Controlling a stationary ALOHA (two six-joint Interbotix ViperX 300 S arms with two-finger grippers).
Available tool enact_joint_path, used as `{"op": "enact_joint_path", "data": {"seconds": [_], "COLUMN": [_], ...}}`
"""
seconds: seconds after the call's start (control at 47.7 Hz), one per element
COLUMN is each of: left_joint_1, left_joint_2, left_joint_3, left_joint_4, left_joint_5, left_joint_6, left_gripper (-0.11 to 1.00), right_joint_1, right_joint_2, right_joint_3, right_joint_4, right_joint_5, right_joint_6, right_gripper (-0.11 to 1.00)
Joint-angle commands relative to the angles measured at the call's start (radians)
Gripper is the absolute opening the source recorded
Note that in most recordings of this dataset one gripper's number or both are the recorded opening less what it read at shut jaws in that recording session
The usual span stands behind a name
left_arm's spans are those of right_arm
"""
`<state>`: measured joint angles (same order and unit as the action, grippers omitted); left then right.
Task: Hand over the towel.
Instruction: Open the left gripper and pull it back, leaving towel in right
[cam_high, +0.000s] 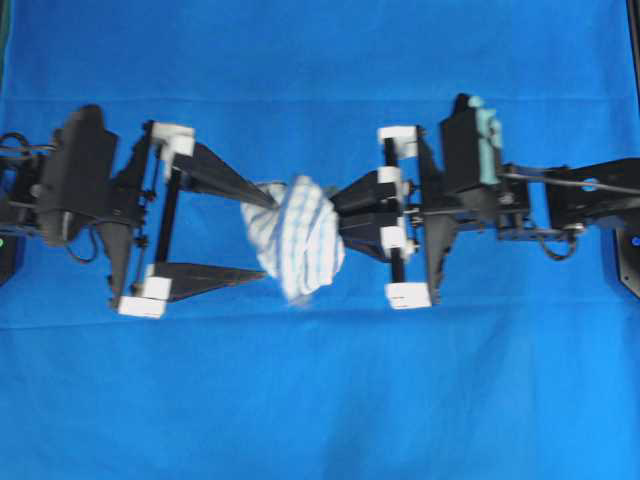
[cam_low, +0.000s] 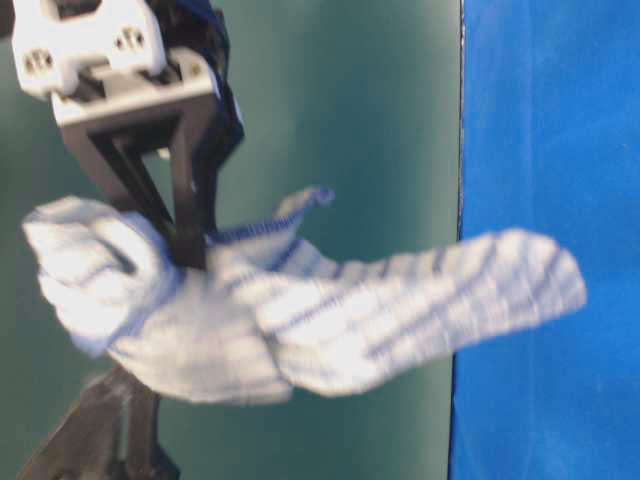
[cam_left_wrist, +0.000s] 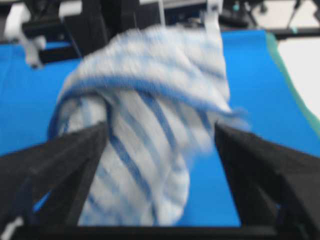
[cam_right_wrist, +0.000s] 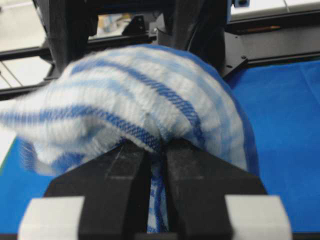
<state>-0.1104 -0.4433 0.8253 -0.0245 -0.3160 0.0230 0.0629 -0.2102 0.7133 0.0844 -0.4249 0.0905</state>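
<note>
My right gripper (cam_high: 345, 215) has its jaws pressed together on the towel (cam_high: 297, 238), with a fold of striped cloth pinched in the narrow slit between them; the right wrist view shows this plainly, the fabric (cam_right_wrist: 135, 107) bulging over the top of my two black fingers (cam_right_wrist: 197, 170). My left gripper (cam_high: 262, 235) stands with its jaws spread wide apart, one finger (cam_high: 225, 178) reaching to the towel's upper edge and the other lying well below, clear of the cloth as far as I can tell. From my left wrist camera the towel (cam_left_wrist: 150, 125) hangs between my two dark fingers (cam_left_wrist: 55, 165), and the nearer one seems to brush it, though the blur keeps me from being sure.

The towel is held up in the air over the middle of the table (cam_high: 320, 400), which is covered by a blue sheet (cam_high: 320, 60). It is bunched, not spread. Seen from overhead, its long axis runs from up near the left finger down and slightly to the right, ending in a loose, blurred tail that points toward the bottom of that view. In the table-level view the towel (cam_low: 300, 310) stretches sideways, a rounded lump at the left and a long flap reaching out to the right, its thin blue stripes running along that length. A small corner sticks up near the gripper (cam_low: 185, 240) there.
</note>
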Motion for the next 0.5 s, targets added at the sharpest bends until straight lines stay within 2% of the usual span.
{"op": "enact_joint_path", "data": {"seconds": [0.0,0.273,0.482], "left_joint_1": [0.002,0.005,0.003], "left_joint_2": [-0.06,-0.193,-0.21], "left_joint_3": [0.015,0.1,0.109], "left_joint_4": [-0.002,-0.002,-0.002], "left_joint_5": [-0.006,0.005,0.005], "left_joint_6": [0.002,0.002,0.002], "left_gripper": [0.92,0.92,0.92], "right_joint_1": [0.006,0.006,0.008], "right_joint_2": [-0.063,-0.199,-0.244], "right_joint_3": [0.017,0.121,0.147], "right_joint_4": [0.002,0.0,0.0], "right_joint_5": [-0.005,-0.005,0.014], "right_joint_6": [-0.002,-0.003,-0.003], "right_gripper": [0.08,0.08,0.08]}}
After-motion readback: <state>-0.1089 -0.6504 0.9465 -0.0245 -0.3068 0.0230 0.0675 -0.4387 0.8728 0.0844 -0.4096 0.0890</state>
